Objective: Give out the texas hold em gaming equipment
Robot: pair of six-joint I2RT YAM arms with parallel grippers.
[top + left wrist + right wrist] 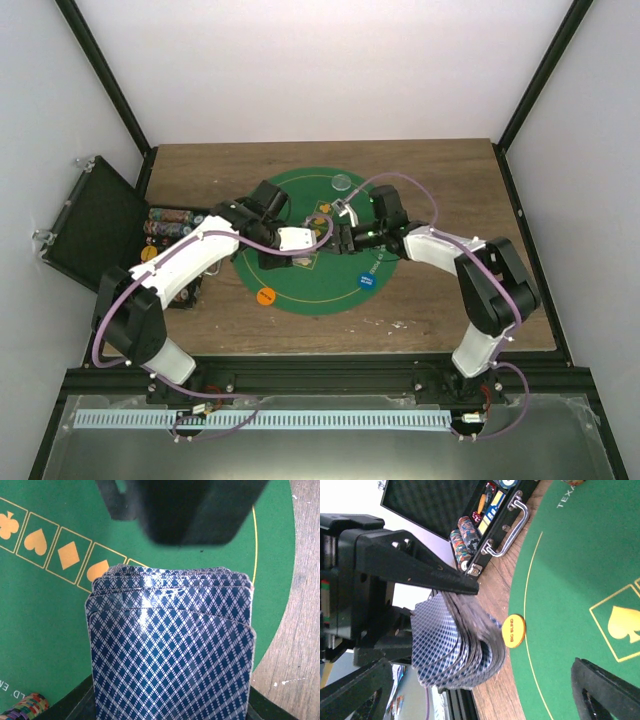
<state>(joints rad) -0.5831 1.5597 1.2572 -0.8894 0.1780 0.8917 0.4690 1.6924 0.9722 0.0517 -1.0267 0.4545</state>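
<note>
My left gripper [300, 242] is shut on a fanned deck of blue-backed playing cards [170, 650], held upright over the green felt mat [320, 290]. The deck also shows in the right wrist view [455, 645], pinched by the left gripper's black fingers [410, 565]. My right gripper [345, 235] is open and empty, facing the deck closely; its fingers [602, 690] stand wide apart. It shows as a dark blur in the left wrist view [175, 510]. An orange disc [266, 296], a blue disc [366, 281] and a clear disc [342, 183] lie on the mat.
An open black hard case [100, 220] with rows of poker chips [170, 215] lies at the table's left edge. Its handle and chips show in the right wrist view [490, 515]. The frame's black posts stand at the back corners.
</note>
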